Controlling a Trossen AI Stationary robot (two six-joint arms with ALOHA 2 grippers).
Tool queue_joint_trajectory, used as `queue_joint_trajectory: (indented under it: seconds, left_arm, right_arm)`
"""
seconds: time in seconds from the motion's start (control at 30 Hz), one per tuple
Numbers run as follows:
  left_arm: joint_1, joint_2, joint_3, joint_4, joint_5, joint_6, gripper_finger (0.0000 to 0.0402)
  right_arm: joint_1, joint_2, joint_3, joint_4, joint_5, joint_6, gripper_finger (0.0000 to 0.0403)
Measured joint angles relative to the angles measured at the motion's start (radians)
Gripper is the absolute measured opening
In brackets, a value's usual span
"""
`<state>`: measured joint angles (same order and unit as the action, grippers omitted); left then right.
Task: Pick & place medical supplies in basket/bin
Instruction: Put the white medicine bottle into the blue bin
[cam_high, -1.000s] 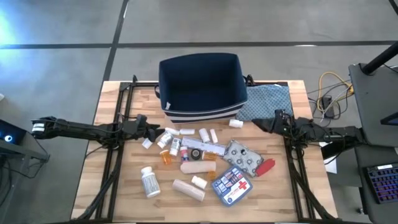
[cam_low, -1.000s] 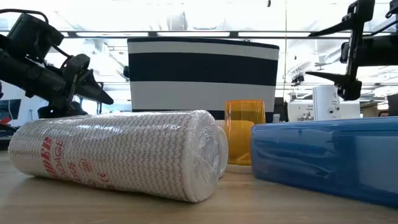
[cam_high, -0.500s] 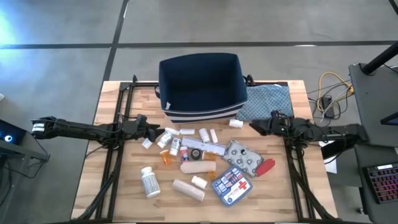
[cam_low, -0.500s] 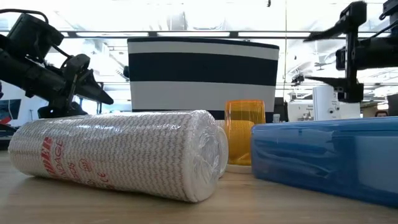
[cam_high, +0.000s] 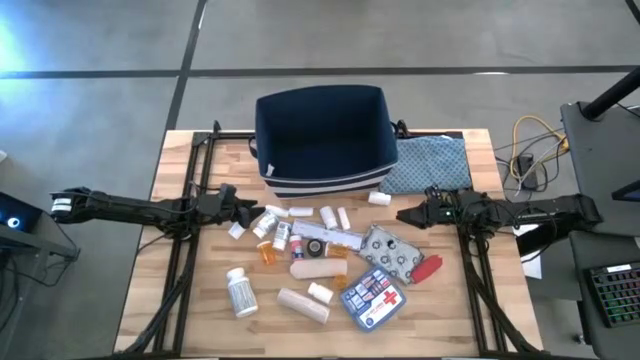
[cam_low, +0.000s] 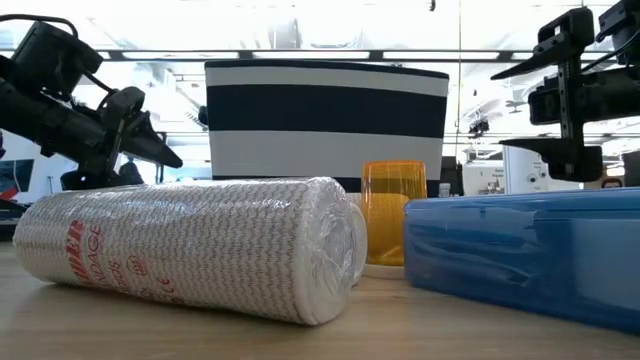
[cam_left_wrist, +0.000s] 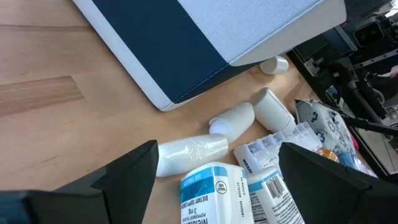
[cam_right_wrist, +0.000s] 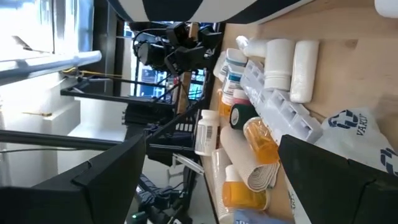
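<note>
Navy bin (cam_high: 322, 135) sits empty, both grippers, left (cam_high: 243, 210) and right (cam_high: 408, 214), spread and unladen, and both are at rest; next, descend on a supply.

A blue-grey patterned cloth (cam_high: 428, 163) lies on the wooden surface (cam_high: 180, 290) near its far right corner. Beyond that edge, yellow and dark cables (cam_high: 527, 145) coil on the grey floor (cam_high: 100, 60), and a keyboard (cam_high: 612, 292) shows at the right margin.
</note>
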<state>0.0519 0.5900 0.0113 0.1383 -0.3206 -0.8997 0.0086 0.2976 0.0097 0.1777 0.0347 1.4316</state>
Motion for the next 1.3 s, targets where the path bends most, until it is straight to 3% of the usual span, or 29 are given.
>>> queue_joint_trajectory:
  seconds: [0.5, 1.3]
  left_arm:
    - [0.0, 0.0, 0.0, 0.0, 0.0, 0.0, 0.0311]
    - [0.0, 0.0, 0.0, 0.0, 0.0, 0.0, 0.0311]
  right_arm:
    - [0.0, 0.0, 0.0, -0.001, 0.001, -0.153, 0.0354]
    - [0.0, 0.001, 0.0, -0.004, 0.021, -0.213, 0.0354]
